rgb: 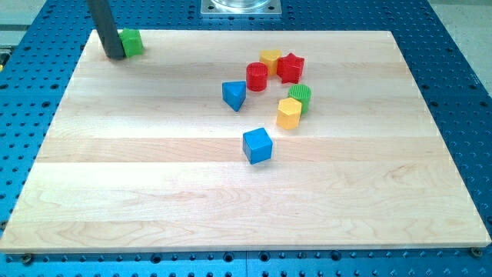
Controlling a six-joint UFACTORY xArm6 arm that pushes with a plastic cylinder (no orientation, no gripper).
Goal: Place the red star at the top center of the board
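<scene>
- Landmark: the red star (290, 68). It lies on the board (154, 192) a little to the view's right of centre, near the top edge but not yet at top centre.
- A yellow block (270, 58) touches the star on its view-left side; a red cylinder (257, 76) sits just beside it, toward the view's lower left.
- A green cylinder (300, 97) and a yellow hexagonal block (288, 113) lie below the star; a blue wedge-shaped block (234, 95) and a blue cube (257, 145) lie farther to its lower left.
- My tip (114, 56) is well apart from the star, far to its view-left, touching or just beside a green block (132, 42) at the board's top left corner.
- I carry no jaws: only a rod, holding nothing.
- Step in hand, as I judge it: travel to the star's view-right side, passing below the cluster.
- Push the star toward the view's left in short strokes; the yellow block stands in that path and may be carried along.
</scene>
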